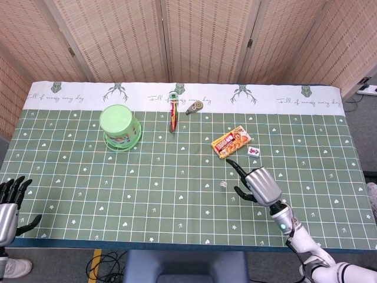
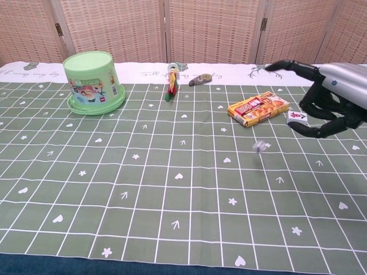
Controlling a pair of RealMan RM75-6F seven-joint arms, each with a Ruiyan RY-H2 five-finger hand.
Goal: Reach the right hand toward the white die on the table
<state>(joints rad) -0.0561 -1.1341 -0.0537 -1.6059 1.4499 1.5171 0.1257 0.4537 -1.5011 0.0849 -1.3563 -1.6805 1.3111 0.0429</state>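
The white die (image 1: 224,184) shows as a small blurred white spot on the green checked cloth, left of my right hand (image 1: 257,184). In the chest view the die (image 2: 259,146) is just as blurred, and I cannot tell whether it touches the cloth. My right hand (image 2: 330,100) is raised there with its fingers spread wide and nothing in them. It stands to the right of the die and apart from it. My left hand (image 1: 9,203) rests open at the table's front left corner, holding nothing.
An orange snack packet (image 1: 231,141) and a small white tile (image 1: 254,152) lie just beyond my right hand. An upturned green tub (image 1: 120,127) stands at the back left. A red-and-green pen (image 1: 173,115) and a grey tape dispenser (image 1: 194,107) lie at the back middle.
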